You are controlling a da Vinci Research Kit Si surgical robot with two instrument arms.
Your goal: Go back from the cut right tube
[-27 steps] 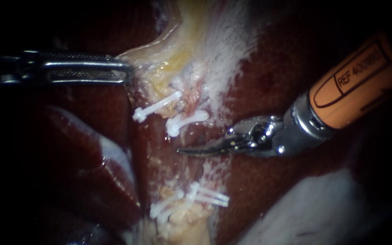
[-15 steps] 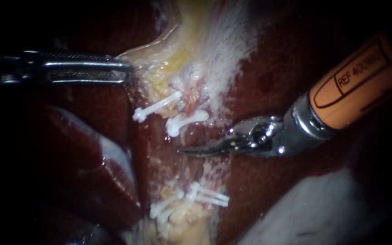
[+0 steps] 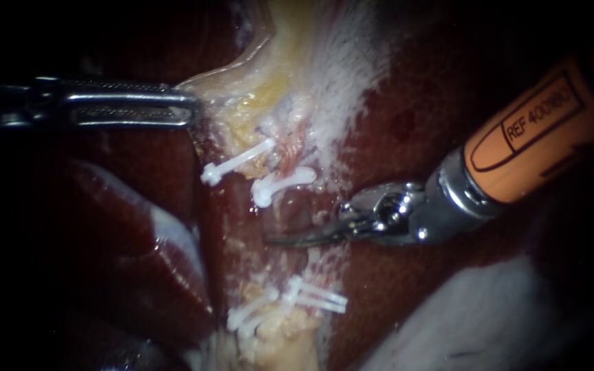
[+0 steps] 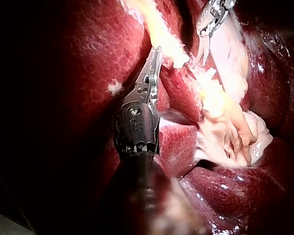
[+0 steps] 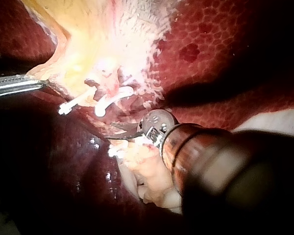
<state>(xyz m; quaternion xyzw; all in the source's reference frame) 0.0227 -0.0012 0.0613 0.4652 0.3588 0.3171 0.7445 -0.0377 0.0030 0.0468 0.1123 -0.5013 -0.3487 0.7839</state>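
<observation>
Right tube (image 3: 293, 152) lies cut through, its two ends well apart along the strip of pale tissue that runs down the middle of the endoscope view. Nearest the camera, the lower end carries a pair of white clips (image 3: 314, 297), set close together and angled out to one side, with a further white clip (image 3: 247, 314) just beside them on the neighbouring stump. Above that pair comes the bare gap in the tube, and in this gap sits the tip of the right instrument (image 3: 276, 239). It comes in from the upper right on an orange-sleeved shaft, and its claw is a slim curved pair of blades pressed together and holding nothing. The point reaches across the gap, below the upper stump and near it, though I cannot tell whether it touches any tissue. Just past the blades, the upper end of the tube is closed by a single white clip (image 3: 283, 183), and the clip (image 3: 236, 162) on the tube next to it lies a little further over. Beyond these, the left instrument (image 3: 190, 110) reaches in level from the left, its long claw pinching the edge of the yellowish tissue (image 3: 256, 96) above the clips. Dark red liver (image 3: 393, 124) fills the background on both sides.
</observation>
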